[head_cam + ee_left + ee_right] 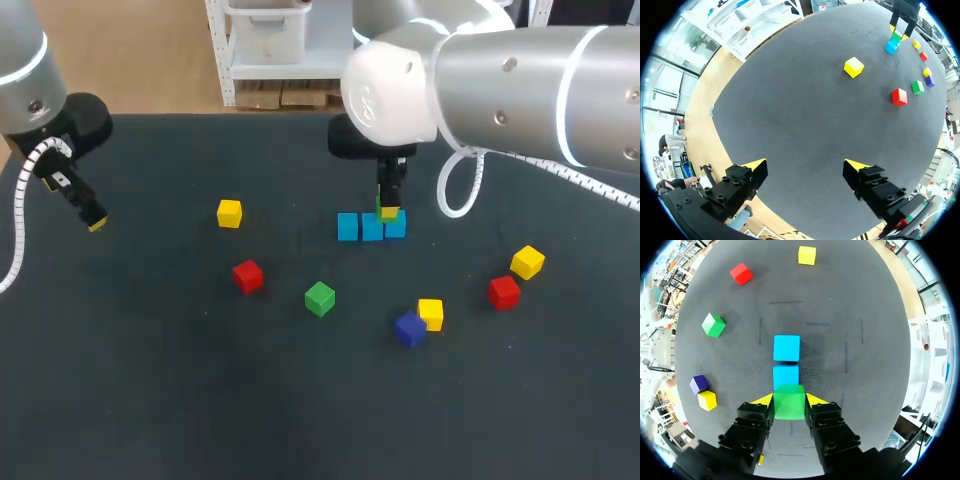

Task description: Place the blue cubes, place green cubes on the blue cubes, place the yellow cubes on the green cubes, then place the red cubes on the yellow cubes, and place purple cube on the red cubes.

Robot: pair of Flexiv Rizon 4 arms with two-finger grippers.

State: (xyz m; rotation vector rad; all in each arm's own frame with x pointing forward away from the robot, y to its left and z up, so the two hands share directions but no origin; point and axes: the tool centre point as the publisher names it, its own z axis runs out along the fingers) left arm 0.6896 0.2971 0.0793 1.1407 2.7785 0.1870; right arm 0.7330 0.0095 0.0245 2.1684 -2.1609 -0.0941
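Three blue cubes (371,228) lie in a row at the table's middle. My right gripper (789,401) is shut on a green cube (789,402), held right over the row's right end. In the right wrist view two blue cubes (786,348) show ahead of the fingers, and the third is hidden under the green cube. A second green cube (320,298) lies in front of the row. My left gripper (805,167) hangs open and empty over the table's left side, far from every cube.
Loose cubes lie around the row: yellow (229,213) and red (247,275) to its left, purple (409,328) touching yellow (431,313) in front, red (504,292) and yellow (527,262) to the right.
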